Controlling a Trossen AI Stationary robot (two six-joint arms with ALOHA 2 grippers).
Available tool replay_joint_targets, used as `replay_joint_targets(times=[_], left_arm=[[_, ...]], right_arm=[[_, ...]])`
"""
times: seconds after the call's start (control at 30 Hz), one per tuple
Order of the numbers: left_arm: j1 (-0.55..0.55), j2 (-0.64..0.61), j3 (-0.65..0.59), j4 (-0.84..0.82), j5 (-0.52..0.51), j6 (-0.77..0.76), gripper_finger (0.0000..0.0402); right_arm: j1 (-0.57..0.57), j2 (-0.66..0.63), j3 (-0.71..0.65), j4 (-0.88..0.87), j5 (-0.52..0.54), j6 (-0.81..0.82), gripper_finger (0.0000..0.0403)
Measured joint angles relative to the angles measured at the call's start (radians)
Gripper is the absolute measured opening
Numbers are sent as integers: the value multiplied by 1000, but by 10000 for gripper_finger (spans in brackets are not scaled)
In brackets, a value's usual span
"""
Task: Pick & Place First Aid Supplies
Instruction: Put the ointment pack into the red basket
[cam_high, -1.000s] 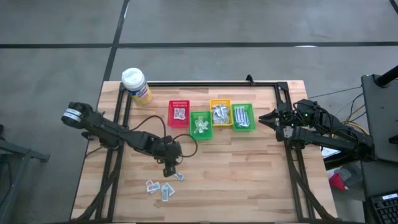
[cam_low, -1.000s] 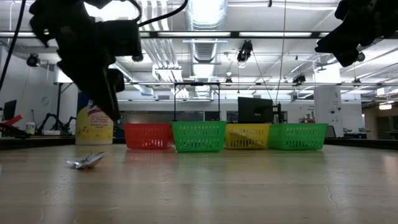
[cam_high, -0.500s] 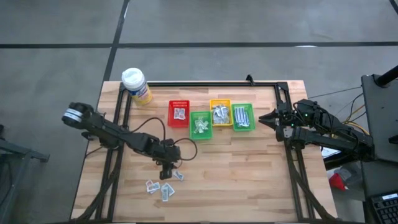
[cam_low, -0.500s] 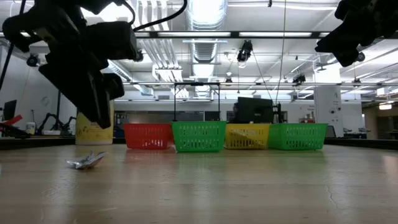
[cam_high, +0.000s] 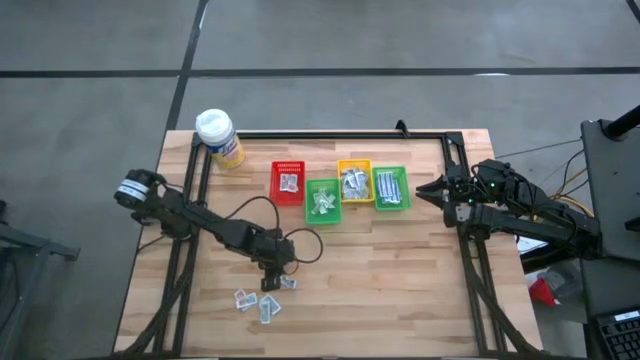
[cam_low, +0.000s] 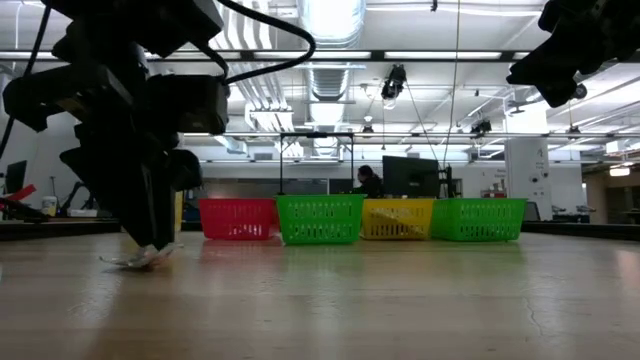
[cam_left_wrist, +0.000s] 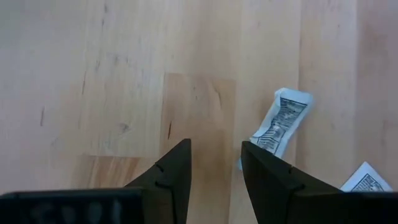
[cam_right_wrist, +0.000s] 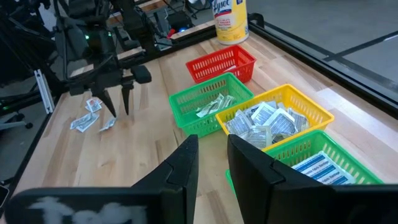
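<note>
Both left fingers (cam_left_wrist: 171, 174) straddle bare table (cam_left_wrist: 93, 93) beside packet (cam_left_wrist: 280, 124).

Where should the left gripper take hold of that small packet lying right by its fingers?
Probably across the narrow middle of the packet, coming straight down: it lies crumpled on the table, long and thin. The left gripper is open, with the packet beside one finger, so it should shift sideways first.

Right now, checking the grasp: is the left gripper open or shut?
Open: the left gripper shows bare wood between its fingers, a packet beside one.
</note>
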Motion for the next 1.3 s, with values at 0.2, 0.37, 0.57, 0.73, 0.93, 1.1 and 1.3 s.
replay_joint_targets(times=[0.2,0.37,0.57,0.73,0.93,1.1,1.3], left_arm=[[0,-20,16,0,1,-13,132],[-9,-39,23,3,10,-25,132],[-25,-11,20,-5,43,-16,132],[-24,16,19,-5,33,-15,132],[-24,37,19,-4,37,-20,132],[-24,55,19,8,44,-40,124],[-24,59,19,13,42,-76,63]], right_arm=[[0,0,0,0,0,0,84],[0,0,0,0,0,0,74],[0,0,0,0,0,0,68],[0,0,0,0,0,0,75],[0,0,0,0,0,0,83],[0,0,0,0,0,0,87],[0,0,0,0,0,0,78]])
